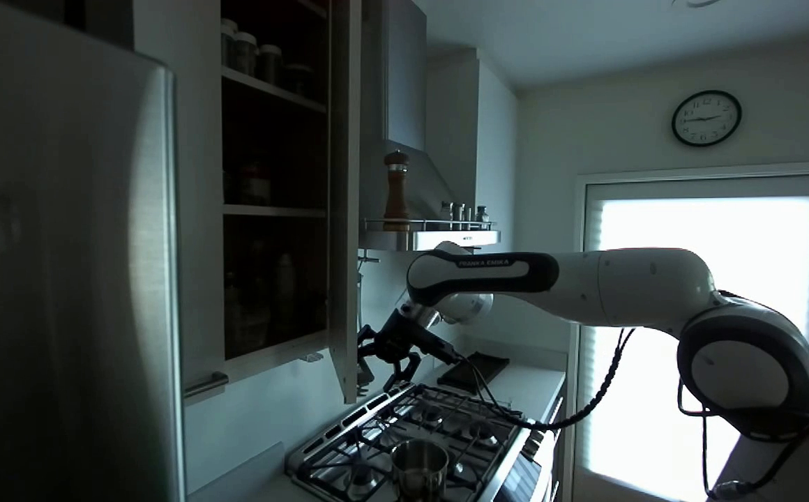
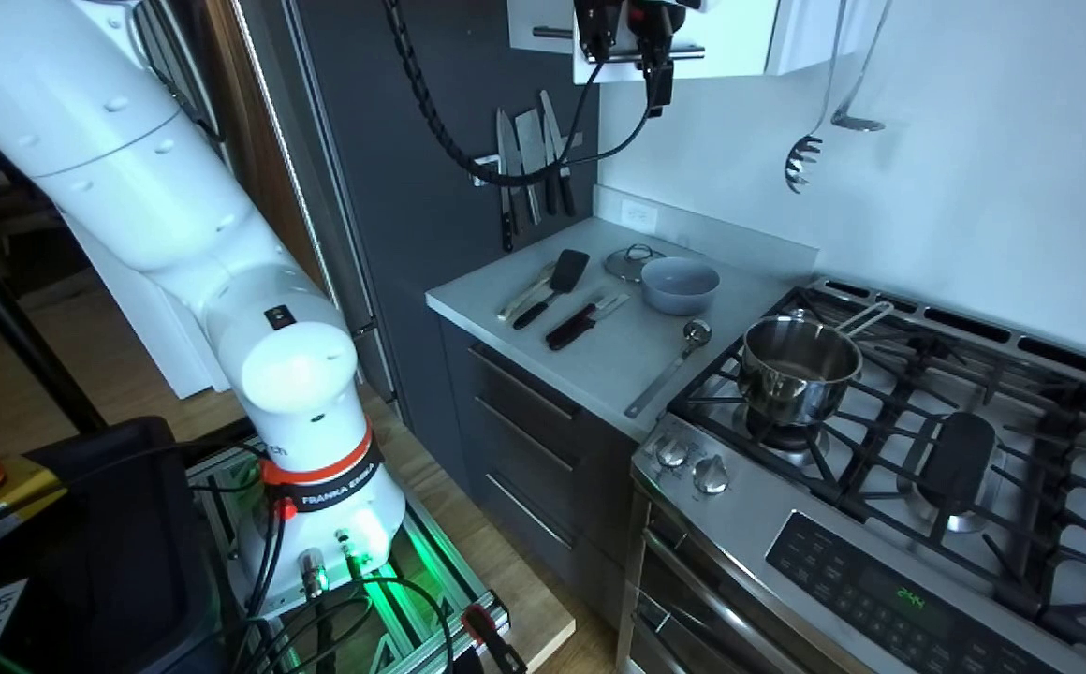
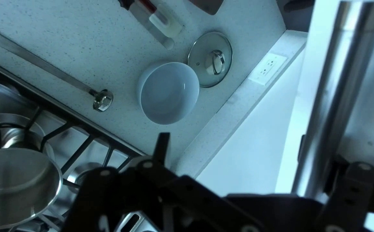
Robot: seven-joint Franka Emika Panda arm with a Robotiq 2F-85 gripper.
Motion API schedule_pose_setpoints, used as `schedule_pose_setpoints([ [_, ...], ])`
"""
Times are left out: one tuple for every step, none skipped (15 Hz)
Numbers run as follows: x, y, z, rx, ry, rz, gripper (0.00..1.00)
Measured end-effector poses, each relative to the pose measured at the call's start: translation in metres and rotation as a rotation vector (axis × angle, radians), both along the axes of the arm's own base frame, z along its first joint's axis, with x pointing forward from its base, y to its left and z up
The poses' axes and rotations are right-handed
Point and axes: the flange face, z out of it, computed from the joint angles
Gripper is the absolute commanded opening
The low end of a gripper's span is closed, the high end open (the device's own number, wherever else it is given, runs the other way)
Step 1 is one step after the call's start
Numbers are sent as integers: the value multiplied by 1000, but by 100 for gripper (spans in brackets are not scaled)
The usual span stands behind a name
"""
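The gripper (image 1: 376,383) is spread wide with nothing clasped, and is positioned beside the swung-out cabinet door (image 1: 344,209). The door's bar handle (image 3: 333,96), near three o'clock in the wrist view, is seen just beside the finger on that side; whether the two touch cannot be told. For clean work here, the bar is best centred between the fingers (image 3: 162,148) before any pressure is applied, since an off-centre squeeze would probably jerk the door. Any movement of the door should be guided slowly along its hinge arc, without twisting. Clearance should be kept from the range hood (image 1: 425,185), between twelve and one o'clock from the gripper in an exterior view, and from the hanging pasta server (image 2: 798,159), toward four o'clock. The braided cable (image 1: 551,424) should be kept from snagging.
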Motion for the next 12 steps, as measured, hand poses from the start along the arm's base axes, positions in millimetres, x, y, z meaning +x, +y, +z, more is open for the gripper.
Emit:
schedule_pose_setpoints([
  [0,-3,0,3,0,12,100],
  [0,-6,0,4,0,21,100],
  [0,-8,0,4,1,30,100],
  [0,-10,0,2,0,37,100],
  [-1,-13,0,0,-1,43,100],
  [-1,-16,1,-3,-2,51,100],
  [-2,-20,1,-8,-4,60,100],
  [-3,-23,1,-13,-7,69,100],
  [-4,-27,2,-17,-8,79,100],
  [-5,-32,2,-20,-11,87,100],
  [-6,-35,2,-22,-13,95,100],
  [-6,-39,2,-22,-16,101,100],
])
